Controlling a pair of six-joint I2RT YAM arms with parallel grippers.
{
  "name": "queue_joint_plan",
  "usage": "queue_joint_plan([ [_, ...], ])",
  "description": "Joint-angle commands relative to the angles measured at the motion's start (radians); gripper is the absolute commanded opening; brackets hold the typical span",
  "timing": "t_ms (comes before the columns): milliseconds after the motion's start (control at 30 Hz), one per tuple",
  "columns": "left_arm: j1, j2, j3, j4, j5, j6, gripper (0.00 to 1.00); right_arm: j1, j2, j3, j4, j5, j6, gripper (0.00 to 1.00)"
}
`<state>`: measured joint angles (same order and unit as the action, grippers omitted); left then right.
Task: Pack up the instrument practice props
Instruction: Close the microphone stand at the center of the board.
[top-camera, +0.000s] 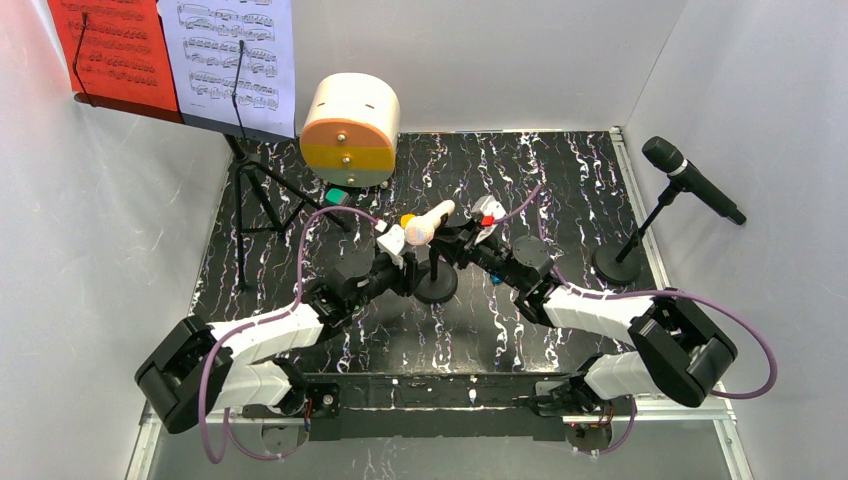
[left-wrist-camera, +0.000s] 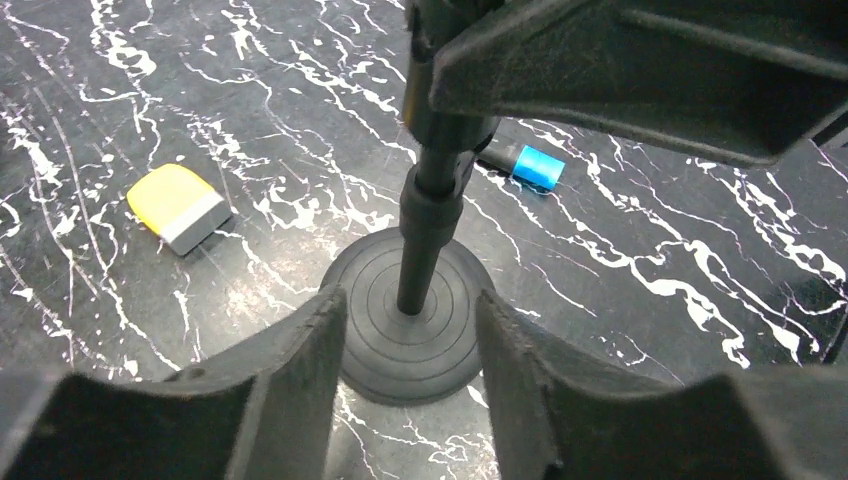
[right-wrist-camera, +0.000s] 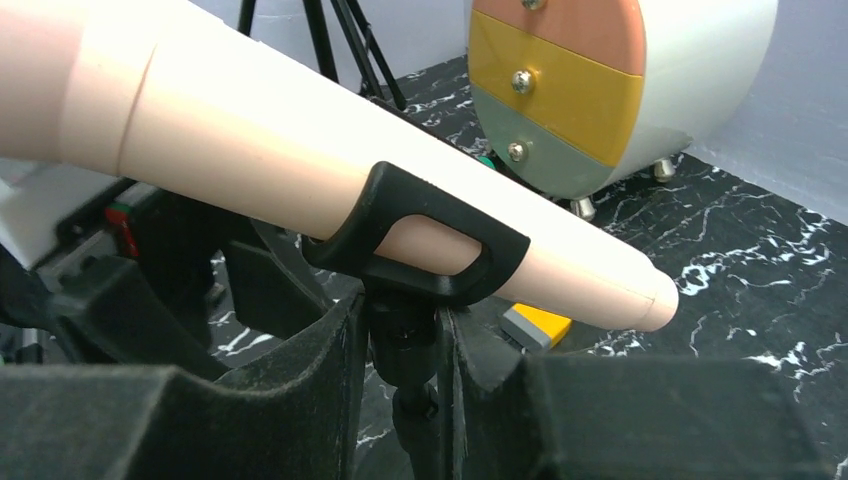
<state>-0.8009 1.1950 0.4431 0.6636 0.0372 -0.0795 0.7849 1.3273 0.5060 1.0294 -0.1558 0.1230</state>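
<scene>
Gripping the thin stem just under the clip, the right hand (right-wrist-camera: 402, 335) has its two pads pressed shut on the small black round-based mic holder (right-wrist-camera: 450, 285), low in the middle of the right wrist view. The left hand (left-wrist-camera: 410, 300) stands open at the bottom of its own view. Its fingers (left-wrist-camera: 300, 370) sit either side of the holder's ribbed disc foot but apart from it, with nothing between them. Lying in the clip is the long cream plastic microphone (right-wrist-camera: 300, 130), tapering toward the right of the frame, near the centre of the black white-veined worktop (top-camera: 560, 190).

That microphone looks light, rigid and smooth, so it would likely slip along its taper. A hold around the thick head end, drawing it out lengthwise, seems the safer take. The holder looks bottom-heavy with a stiff stem, and steadying it at the stem should keep the foot from tipping.

Farther off, at upper right, a black microphone (top-camera: 692, 180) sits on a second holder (top-camera: 617, 265). At upper left the black music rack on tripod legs (top-camera: 242, 172) carries a red sheet-music page (top-camera: 110, 50) and a white sheet-music page (top-camera: 235, 55). Paper is limp and creases easily, so it is probably best taken by an edge.
</scene>
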Motion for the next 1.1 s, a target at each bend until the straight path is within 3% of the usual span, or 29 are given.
queue_joint_plan([
  [0, -0.005, -0.076, -0.024, -0.013, -0.070, -0.022, 0.52, -0.007, 0.027, -0.023, 0.079, 0.032, -0.056, 0.01],
  [133, -0.003, -0.129, -0.048, -0.018, -0.097, -0.034, 0.68, -0.007, 0.048, -0.047, 0.101, 0.056, -0.071, 0.01],
  [267, -0.003, -0.200, -0.053, -0.049, -0.122, -0.052, 0.76, -0.007, 0.066, -0.070, 0.106, 0.081, -0.098, 0.01],
  [667, -0.004, -0.358, -0.029, -0.181, -0.053, -0.162, 0.79, -0.006, 0.061, -0.112, 0.120, 0.256, -0.156, 0.01],
  [733, -0.003, -0.385, -0.024, -0.209, -0.059, -0.182, 0.97, -0.007, 0.052, -0.113, 0.111, 0.261, -0.168, 0.01],
  [900, -0.004, -0.452, 0.022, -0.301, -0.052, -0.214, 0.98, -0.006, 0.038, -0.112, 0.089, 0.290, -0.187, 0.01],
  [1067, -0.005, -0.417, 0.166, -0.448, -0.040, -0.218, 0.98, -0.004, 0.037, -0.113, 0.072, 0.302, -0.191, 0.01],
])
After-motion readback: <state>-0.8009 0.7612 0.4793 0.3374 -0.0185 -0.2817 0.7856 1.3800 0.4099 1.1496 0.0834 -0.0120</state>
